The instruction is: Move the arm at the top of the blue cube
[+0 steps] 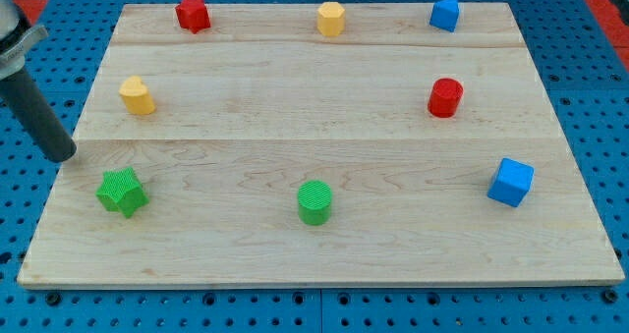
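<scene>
The blue cube (510, 182) sits near the board's right edge, toward the view's bottom. My tip (63, 157) is at the board's left edge, far from the cube across the whole board. It stands just above and left of the green star (122, 192), apart from it. The dark rod rises from the tip toward the view's top left corner.
A wooden board (295, 87) on a blue pegboard holds a red star (193, 14), a yellow hexagonal block (331, 19), a second blue block (444, 14), a yellow heart-like block (137, 95), a red cylinder (444, 97) and a green cylinder (314, 201).
</scene>
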Motion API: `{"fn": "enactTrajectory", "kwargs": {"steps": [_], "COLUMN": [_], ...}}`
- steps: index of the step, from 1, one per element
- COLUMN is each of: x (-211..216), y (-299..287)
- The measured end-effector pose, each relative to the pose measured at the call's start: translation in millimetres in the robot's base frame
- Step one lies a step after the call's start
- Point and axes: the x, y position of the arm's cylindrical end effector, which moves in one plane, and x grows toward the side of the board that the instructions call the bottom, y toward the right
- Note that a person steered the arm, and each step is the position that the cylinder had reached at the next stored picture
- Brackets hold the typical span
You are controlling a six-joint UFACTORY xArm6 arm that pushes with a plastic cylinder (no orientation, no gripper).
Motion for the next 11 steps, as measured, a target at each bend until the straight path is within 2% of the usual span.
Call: {"fn": "enactTrajectory", "kwargs": {"steps": [2,5,6,7,8,9,10,11], "x": [3,29,51,64,21,4,8,28], "y": [140,285,322,332,399,477,513,514]}}
